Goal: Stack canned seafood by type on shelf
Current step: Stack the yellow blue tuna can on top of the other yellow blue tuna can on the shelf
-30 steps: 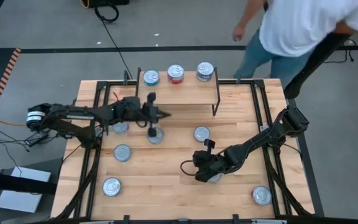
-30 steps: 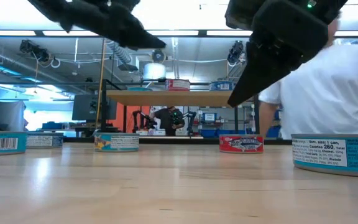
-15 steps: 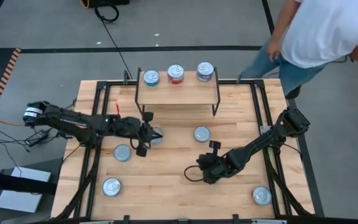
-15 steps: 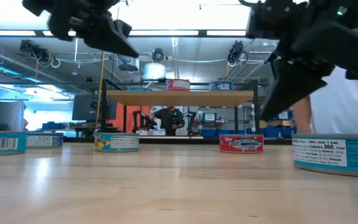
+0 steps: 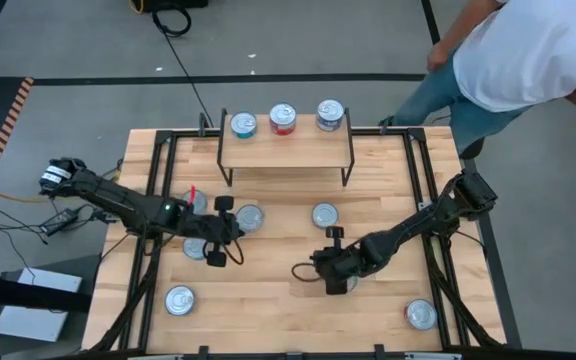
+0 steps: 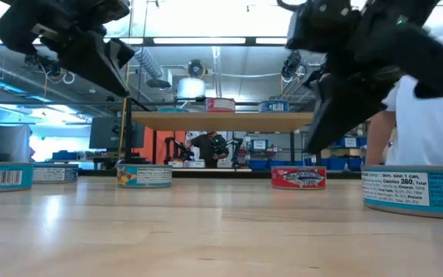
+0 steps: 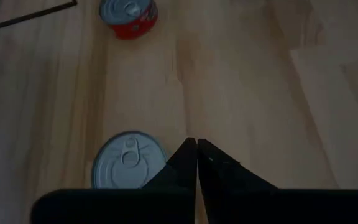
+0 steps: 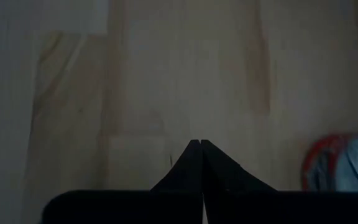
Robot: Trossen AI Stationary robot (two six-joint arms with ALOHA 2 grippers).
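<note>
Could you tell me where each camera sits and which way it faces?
High: overhead, straight down on table, shelf, both arms.
Low: tabletop height, level toward shelf; arms overhead.
Left wrist: down past shut left gripper at a tin.
Right wrist: down past shut right gripper at wood.
High and low share the shelf.

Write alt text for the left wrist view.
The left end effector, shut and empty, points down at a wooden table. A silver-lidded can sits on the table beside its fingers, and a red-labelled can stands farther off.
</note>
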